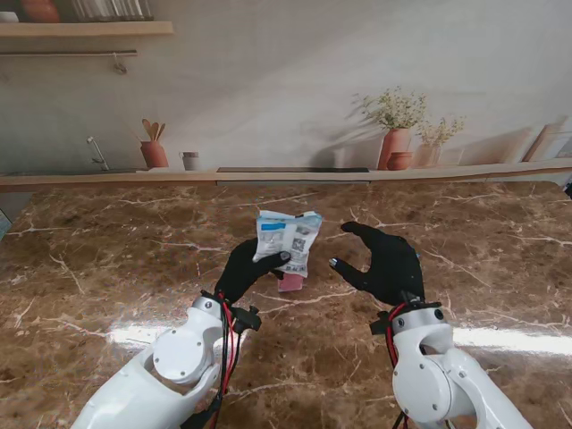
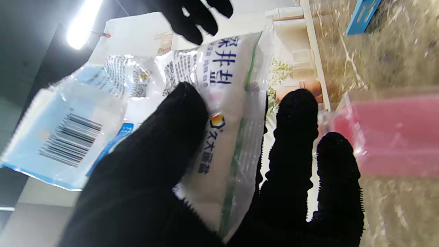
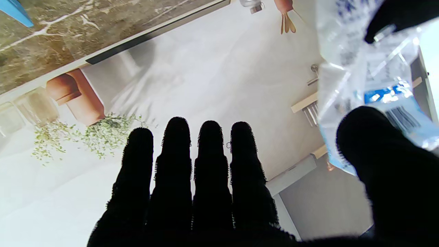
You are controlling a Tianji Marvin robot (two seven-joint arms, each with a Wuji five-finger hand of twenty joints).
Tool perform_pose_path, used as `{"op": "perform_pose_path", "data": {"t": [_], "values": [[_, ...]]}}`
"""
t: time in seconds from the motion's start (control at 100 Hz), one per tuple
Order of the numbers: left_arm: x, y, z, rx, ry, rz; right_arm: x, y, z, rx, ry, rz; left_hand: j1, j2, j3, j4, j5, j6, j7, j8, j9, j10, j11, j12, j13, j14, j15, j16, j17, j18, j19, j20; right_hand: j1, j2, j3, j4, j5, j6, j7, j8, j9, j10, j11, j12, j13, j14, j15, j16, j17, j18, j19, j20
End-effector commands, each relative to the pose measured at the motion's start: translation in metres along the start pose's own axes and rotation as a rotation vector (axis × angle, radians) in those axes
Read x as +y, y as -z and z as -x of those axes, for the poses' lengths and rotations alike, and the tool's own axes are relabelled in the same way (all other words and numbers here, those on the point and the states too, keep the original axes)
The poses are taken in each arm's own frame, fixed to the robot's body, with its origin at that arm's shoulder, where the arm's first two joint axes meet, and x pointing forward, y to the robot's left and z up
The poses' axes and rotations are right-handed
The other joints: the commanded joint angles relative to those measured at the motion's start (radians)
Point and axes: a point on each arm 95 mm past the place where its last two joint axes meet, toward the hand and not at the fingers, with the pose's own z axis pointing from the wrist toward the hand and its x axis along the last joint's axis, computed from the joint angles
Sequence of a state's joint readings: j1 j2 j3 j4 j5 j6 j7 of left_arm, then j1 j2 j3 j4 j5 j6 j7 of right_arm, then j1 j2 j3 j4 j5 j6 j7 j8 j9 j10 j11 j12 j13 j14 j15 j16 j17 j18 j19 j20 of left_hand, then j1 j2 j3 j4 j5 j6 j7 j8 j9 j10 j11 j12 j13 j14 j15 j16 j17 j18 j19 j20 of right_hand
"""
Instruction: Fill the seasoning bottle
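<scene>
Left hand [image 1: 243,271] pinches salt bag [image 1: 288,239] above pink seasoning bottle [image 1: 290,282] mid-table, right hand [image 1: 386,264] spread empty just right; judgement: steady bag, aim mouth over bottle.

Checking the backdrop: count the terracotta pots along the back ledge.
3. One pot holding wooden utensils stands at the left; a tall one with a plant and a small one beside it stand at the right. Others may be hidden.
</scene>
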State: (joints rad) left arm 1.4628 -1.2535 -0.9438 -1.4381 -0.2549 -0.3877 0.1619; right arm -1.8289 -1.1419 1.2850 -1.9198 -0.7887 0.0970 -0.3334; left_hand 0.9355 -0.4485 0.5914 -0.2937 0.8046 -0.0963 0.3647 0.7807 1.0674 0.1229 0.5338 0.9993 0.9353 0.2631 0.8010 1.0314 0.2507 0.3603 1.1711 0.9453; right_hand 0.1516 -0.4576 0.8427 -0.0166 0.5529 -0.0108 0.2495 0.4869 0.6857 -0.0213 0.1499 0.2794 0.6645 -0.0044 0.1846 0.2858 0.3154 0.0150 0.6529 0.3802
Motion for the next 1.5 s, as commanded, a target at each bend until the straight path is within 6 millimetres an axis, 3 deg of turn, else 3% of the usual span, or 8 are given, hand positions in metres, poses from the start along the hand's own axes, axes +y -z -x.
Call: {"op": "perform_pose_path", "data": {"t": [0.0,0.6,0.79,0.89,1.08,1.27,1.41,1.49], "values": [[0.013,0.007,0.013,-0.033,0.058,-0.017,-0.002,0.004,-0.007,0.011,-0.018,-0.018,0.180,0.062,0.215,0.103,0.083,-0.103,0.678,0.020,-0.008,-0.196,0.016,-0.030,-0.026,-0.030,-0.046,0.041,-0.019,-0.009,-0.015,0.025,0.011,-0.003,-0.013,-0.007,-0.032,0.011,-0.012,0.012,0.013,0.008,0.004,0.015,0.032,0.003,0.013,0.030,0.007,0.007,0.025,0.024],[0.038,0.022,0.025,-0.065,0.276,0.060,-0.003,0.000,-0.034,0.068,-0.064,-0.014,0.275,-0.018,0.303,0.098,0.207,-0.144,0.706,-0.022,0.039,-0.223,0.089,-0.213,-0.048,-0.032,-0.214,0.170,-0.101,-0.007,-0.106,0.041,0.154,-0.096,-0.098,-0.029,0.037,0.023,0.074,0.074,0.153,-0.009,0.137,0.177,0.222,-0.007,0.292,0.299,0.131,0.089,0.329,0.251],[0.036,0.023,0.026,-0.065,0.263,0.070,-0.004,-0.006,-0.045,0.084,-0.101,0.055,0.275,-0.012,0.295,0.097,0.202,-0.142,0.702,-0.026,0.033,-0.223,0.084,-0.213,-0.057,-0.028,-0.227,0.177,-0.112,-0.011,-0.117,0.041,0.199,-0.170,0.228,-0.119,0.259,-0.073,0.258,0.175,0.394,-0.050,0.299,0.309,0.393,-0.029,0.517,0.375,0.259,0.117,0.551,0.283],[0.035,0.023,0.026,-0.068,0.245,0.083,-0.004,-0.009,-0.049,0.091,-0.109,0.065,0.271,-0.004,0.285,0.098,0.199,-0.145,0.699,-0.028,0.030,-0.224,0.079,-0.215,-0.058,-0.028,-0.230,0.178,-0.116,-0.014,-0.120,0.042,0.289,-0.228,0.309,-0.234,0.244,-0.147,0.588,-0.001,0.489,-0.065,0.347,0.433,0.463,-0.035,0.624,0.381,0.308,0.126,0.652,0.256],[0.032,0.023,0.026,-0.068,0.224,0.100,-0.008,-0.012,-0.054,0.104,-0.154,0.053,0.268,-0.007,0.271,0.098,0.194,-0.144,0.686,-0.038,0.029,-0.230,0.067,-0.224,-0.066,-0.033,-0.244,0.178,-0.134,-0.021,-0.140,0.039,0.329,-0.278,0.342,-0.236,0.281,-0.182,0.656,0.003,0.540,-0.070,0.377,0.473,0.494,-0.033,0.708,0.403,0.328,0.135,0.727,0.280],[0.030,0.025,0.027,-0.075,0.193,0.112,-0.013,-0.015,-0.057,0.117,-0.160,0.044,0.237,-0.013,0.266,0.090,0.163,-0.133,0.654,-0.057,0.016,-0.213,0.046,-0.227,-0.072,-0.036,-0.261,0.174,-0.137,-0.021,-0.149,0.039,0.454,-0.309,0.493,-0.228,0.396,-0.301,0.705,0.310,0.598,-0.098,0.568,0.673,0.539,-0.067,1.013,0.555,0.373,0.146,0.868,0.364],[0.025,0.027,0.030,-0.087,0.119,0.135,-0.014,-0.016,-0.060,0.113,-0.182,0.083,0.091,-0.076,0.199,0.109,0.024,-0.110,0.519,-0.248,-0.004,-0.175,-0.301,-0.113,-0.198,-0.072,-0.329,0.035,-0.174,-0.037,-0.213,0.010,0.468,-0.340,0.629,-0.160,0.525,-0.306,0.685,0.546,0.651,-0.111,0.683,0.800,0.603,-0.079,1.167,0.633,0.423,0.162,0.955,0.406],[0.019,0.029,0.032,-0.093,0.051,0.148,-0.014,-0.015,-0.060,0.115,-0.195,0.098,-0.069,-0.110,0.256,0.135,-0.088,-0.088,0.379,-0.352,-0.273,-0.157,-0.207,-0.456,-0.344,-0.100,-0.398,-0.216,-0.229,-0.070,-0.306,-0.044,0.468,-0.354,0.656,-0.135,0.557,-0.304,0.683,0.584,0.670,-0.107,0.698,0.824,0.625,-0.076,1.194,0.644,0.438,0.168,0.975,0.412]]}}
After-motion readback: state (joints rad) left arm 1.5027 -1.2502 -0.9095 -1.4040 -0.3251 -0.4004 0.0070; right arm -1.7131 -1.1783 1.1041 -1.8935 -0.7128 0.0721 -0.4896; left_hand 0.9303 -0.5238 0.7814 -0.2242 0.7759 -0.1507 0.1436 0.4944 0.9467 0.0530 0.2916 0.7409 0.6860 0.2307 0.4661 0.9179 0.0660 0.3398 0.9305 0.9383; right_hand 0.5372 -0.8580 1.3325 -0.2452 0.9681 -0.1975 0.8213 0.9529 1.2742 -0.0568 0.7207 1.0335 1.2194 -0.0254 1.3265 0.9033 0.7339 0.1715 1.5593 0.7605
